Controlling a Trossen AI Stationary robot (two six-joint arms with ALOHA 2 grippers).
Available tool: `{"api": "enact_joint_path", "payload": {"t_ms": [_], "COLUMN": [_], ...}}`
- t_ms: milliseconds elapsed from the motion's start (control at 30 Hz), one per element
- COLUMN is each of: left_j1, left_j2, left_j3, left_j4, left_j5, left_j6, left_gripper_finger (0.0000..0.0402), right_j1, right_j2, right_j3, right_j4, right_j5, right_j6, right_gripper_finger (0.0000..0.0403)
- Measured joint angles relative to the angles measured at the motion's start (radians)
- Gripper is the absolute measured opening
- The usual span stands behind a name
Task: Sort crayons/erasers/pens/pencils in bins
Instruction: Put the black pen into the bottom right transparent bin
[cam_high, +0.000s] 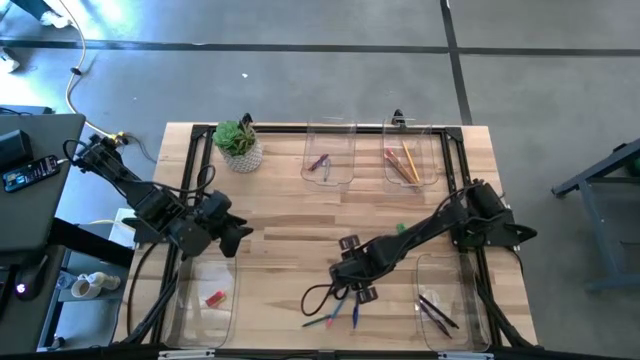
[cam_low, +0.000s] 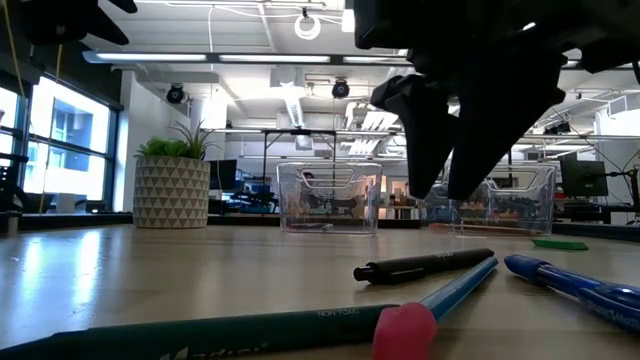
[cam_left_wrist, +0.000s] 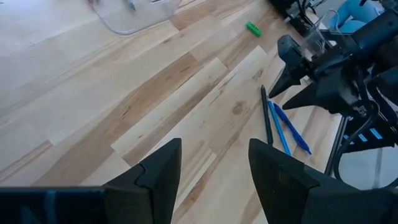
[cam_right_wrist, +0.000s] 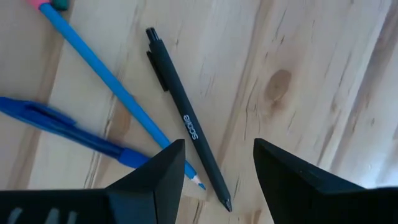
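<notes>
The right gripper hangs with jaws wide over the black pen at lower centre of the counter, so picking up pens looks like the step in hand. Next it probably must drop, straddle the pen and close, then carry it to the lower-right bin. The left gripper waits at left, jaws wide and empty.

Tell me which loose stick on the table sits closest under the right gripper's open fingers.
The black pen. Its tip end lies nearest the gap of the right gripper; the blue pencil and blue pen lie off to one side.
</notes>
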Motion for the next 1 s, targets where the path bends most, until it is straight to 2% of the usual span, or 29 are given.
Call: {"api": "enact_joint_path", "payload": {"t_ms": [433,700,800,1000], "left_j1": [0.0,0.0,0.0,0.0], "left_j2": [0.0,0.001,0.0,0.0], "left_j3": [0.0,0.0,0.0,0.0], "left_j4": [0.0,0.002,0.001,0.0], "left_j5": [0.0,0.0,0.0,0.0], "left_j6": [0.001,0.008,0.008,0.009], "left_gripper_finger": [0.0177,0.0177,0.0177,0.0177], "right_j1": [0.0,0.002,0.002,0.003], "right_j2": [0.05,0.101,0.112,0.123], "right_j3": [-0.003,-0.005,-0.004,0.0], "right_j4": [0.07,0.076,0.069,0.066], "right_j5": [-0.045,-0.028,-0.026,-0.032], "right_j6": [-0.036,-0.035,-0.034,-0.034], "right_gripper_finger": [0.0183,0.0179,0.0158,0.0089]}}
